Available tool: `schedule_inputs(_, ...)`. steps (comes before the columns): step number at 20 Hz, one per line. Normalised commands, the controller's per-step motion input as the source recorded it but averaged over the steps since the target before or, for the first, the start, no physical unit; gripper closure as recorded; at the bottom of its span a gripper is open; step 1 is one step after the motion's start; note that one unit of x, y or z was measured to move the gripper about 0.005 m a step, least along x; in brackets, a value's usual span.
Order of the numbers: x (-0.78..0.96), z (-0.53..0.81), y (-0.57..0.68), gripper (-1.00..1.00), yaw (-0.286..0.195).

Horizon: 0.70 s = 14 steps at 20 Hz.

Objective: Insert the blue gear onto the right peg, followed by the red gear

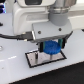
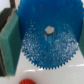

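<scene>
Wrist view is showing the gripper [image 2: 44, 37] grasping the blue gear [image 2: 47, 42] between green pads [image 2: 10, 45], over the grey plate [image 1: 46, 58]. Insertion appears to be underway; the red gear [image 2: 26, 81] is waiting nearby.

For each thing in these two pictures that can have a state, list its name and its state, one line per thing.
gripper: shut on the blue gear, low over the plate.
blue gear: held between the fingers, a peg tip showing in its centre hole.
red gear: lying loose, apart from the gripper.
plate: flat on the table.
</scene>
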Motion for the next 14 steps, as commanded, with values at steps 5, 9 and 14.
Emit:
schedule_inputs(5, 0.19, 0.02, 0.02, 1.00, 0.000)
schedule_inputs(9, 0.28, -0.13, 0.01, 1.00, 0.000)
schedule_inputs(14, 0.20, -0.17, 0.05, 1.00, 0.000)
